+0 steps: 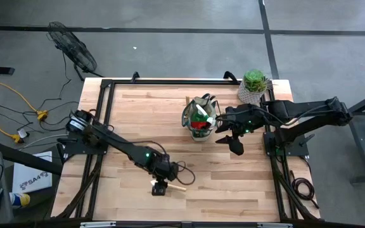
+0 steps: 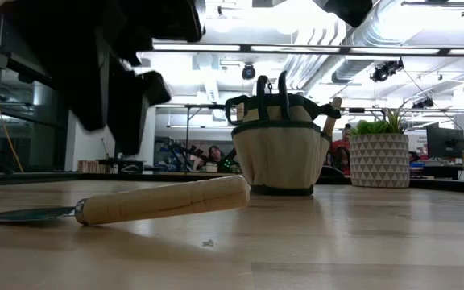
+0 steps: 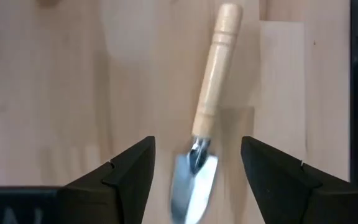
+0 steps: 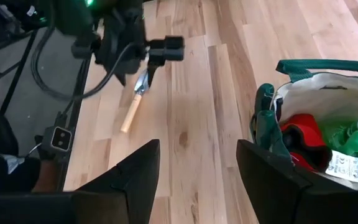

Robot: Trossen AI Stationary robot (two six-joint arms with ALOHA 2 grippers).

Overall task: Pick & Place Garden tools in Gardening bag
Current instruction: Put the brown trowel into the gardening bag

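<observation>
Table: a pale butcher-block wooden top in a dark frame, standing on a grey floor.
Room: seen level across the table, a bright workshop with white ceiling ducts and strip lights; people sit far behind the bag, too small to say more.
Floor clutter: a black fan lies beyond the table's far left corner, and yellow cables trail off to the left.
Plant: a green succulent in a pale patterned pot sits at the far right corner, just beside the bag.
Bag: the gardening bag stands upright right of the table's centre, with red and green items and a tagged spray bottle inside.
Trowel: a wooden-handled trowel lies flat on the near part of the table, well apart from the bag, blade under the left arm.
Left gripper: pointed down over the trowel's blade, fingers spread wide on either side, gripping nothing.
Right gripper: hangs just right of the bag, above the table, fingers wide apart and empty.
</observation>
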